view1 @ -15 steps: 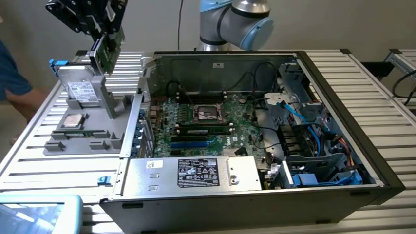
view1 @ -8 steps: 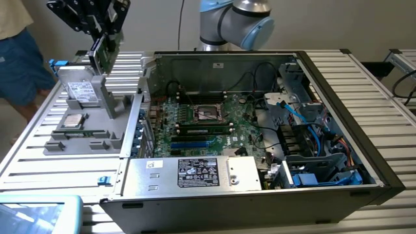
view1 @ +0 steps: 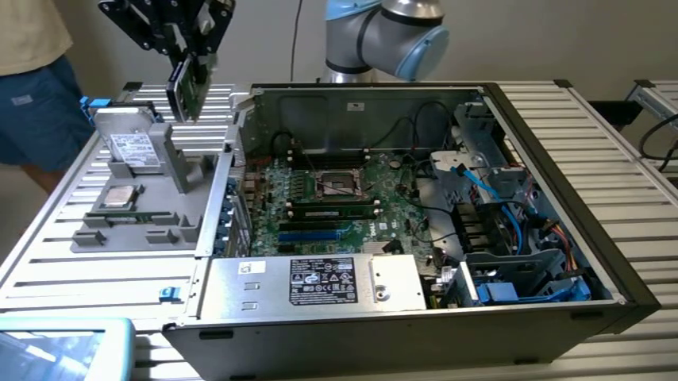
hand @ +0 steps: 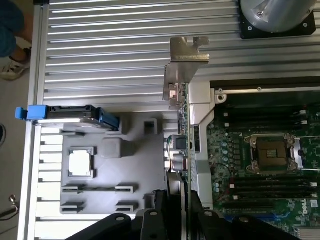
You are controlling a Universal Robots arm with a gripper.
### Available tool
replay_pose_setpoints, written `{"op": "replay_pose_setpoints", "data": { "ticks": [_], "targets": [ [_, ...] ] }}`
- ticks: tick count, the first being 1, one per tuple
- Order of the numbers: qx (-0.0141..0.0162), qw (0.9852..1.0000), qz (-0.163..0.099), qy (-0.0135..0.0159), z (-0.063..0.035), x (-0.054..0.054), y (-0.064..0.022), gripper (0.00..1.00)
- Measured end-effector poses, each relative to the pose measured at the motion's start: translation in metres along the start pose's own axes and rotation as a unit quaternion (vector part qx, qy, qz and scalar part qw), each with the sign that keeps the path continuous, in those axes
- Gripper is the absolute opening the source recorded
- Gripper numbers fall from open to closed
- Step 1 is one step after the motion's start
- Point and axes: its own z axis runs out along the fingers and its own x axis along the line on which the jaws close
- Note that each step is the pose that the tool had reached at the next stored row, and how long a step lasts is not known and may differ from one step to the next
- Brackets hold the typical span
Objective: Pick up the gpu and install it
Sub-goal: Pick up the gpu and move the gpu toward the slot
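Near edge: front wall of the black open-topped computer case sits closest, with a silver power-supply box with a white label tucked just inside it.
Case floor: flat green motherboard lies open from above. Black walls ring it, and cables and blue connectors crowd the exterior view's right side.
Beside the case: grey moulded parts tray sits just outside the case wall on the exterior view's left. It carries a silver boxy drive with a white label and a square silver processor chip.
Surface: ribbed aluminium table also holds a small blue part and a blue-framed screen at the exterior view's near left.
Gpu: the thin green-boarded gpu is up in the air over the tray's far end. It stands on edge, clear of the tray and just outside the case wall. In the wrist view its silver bracket end points away from the fingers.
Jaws: black gripper is clamped on the gpu, one finger on each face.
Arm: grey-and-blue robot arm rises behind the case's far wall, gripper pointing down.
Far corner: a person in blue shorts stands at the exterior view's left.
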Motion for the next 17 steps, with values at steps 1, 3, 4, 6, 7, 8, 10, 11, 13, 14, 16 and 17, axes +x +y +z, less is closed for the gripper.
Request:
{"op": "replay_pose_setpoints", "data": {
  "ticks": [1, 3, 4, 6, 7, 8, 10, 11, 13, 14, 16, 17],
  "targets": [
    [0.0, 1.0, 0.0, 0.0002, -0.0004, -0.004, -0.0005, 0.29],
    [0.0, 1.0, 0.0, 0.0007, -0.0013, -0.014, -0.0015, 0.29],
    [0.0, 1.0, 0.0, 0.001, -0.0017, -0.018, -0.002, 0.29],
    [0.0, 1.0, 0.0, 0.0013, -0.0025, -0.027, -0.0028, 0.29],
    [0.0001, 1.0, 0.0, 0.0013, -0.0027, -0.032, -0.0027, 0.29],
    [0.0001, 1.0, 0.0, 0.0013, -0.0029, -0.036, -0.0025, 0.29],
    [0.0, 1.0, 0.0, 0.0013, -0.0031, -0.045, -0.002, 0.29],
    [0.0, 1.0, 0.0, 0.0015, -0.0033, -0.05, -0.0018, 0.29],
    [0.0002, 1.0, 0.001, 0.0036, -0.0036, -0.058, -0.0014, 0.29],
    [0.0002, 1.0, 0.001, 0.0048, -0.0037, -0.062, -0.0012, 0.29],
    [0.0003, 1.0, 0.001, 0.0058, -0.0042, -0.071, -0.0014, 0.29],
    [0.0004, 1.0, 0.001, 0.006, -0.0045, -0.076, -0.0015, 0.29]
  ]
}}
